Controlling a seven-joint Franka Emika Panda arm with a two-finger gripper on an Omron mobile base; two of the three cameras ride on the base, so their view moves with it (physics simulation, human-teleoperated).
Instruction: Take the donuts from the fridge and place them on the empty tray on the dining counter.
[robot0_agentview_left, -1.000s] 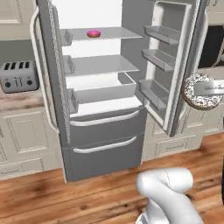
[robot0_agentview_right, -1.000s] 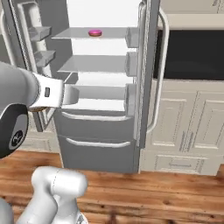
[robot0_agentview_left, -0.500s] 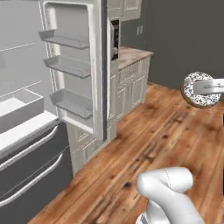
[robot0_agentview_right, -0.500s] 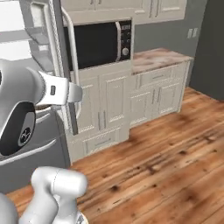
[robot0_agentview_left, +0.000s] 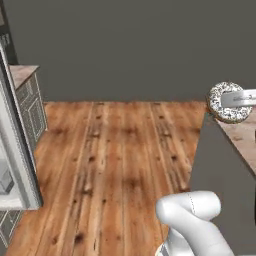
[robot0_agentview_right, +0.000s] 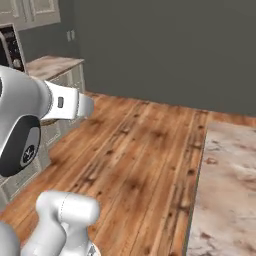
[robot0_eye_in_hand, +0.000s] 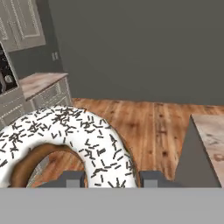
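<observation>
Gripping the white-iced ring donut with dark speckles and a tan rim (robot0_eye_in_hand: 65, 140), the two-finger gripper (robot0_eye_in_hand: 109, 178) is closed on the ring's rim, one dark fingertip (robot0_eye_in_hand: 72, 178) showing either side of the icing. In the left base view the donut (robot0_agentview_left: 225, 102) hangs high at far right, above the near corner of the mottled beige-brown marble dining counter (robot0_agentview_left: 245, 137). Holding it raised likely keeps it clear of the counter edge during transport. Wooden plank floor (robot0_agentview_left: 125, 160) lies between counter and fridge door (robot0_agentview_left: 17, 150) at left.

one speckled donut (robot0_eye_in_hand: 87, 135), one marble counter (robot0_agentview_right: 225, 190)
</observation>
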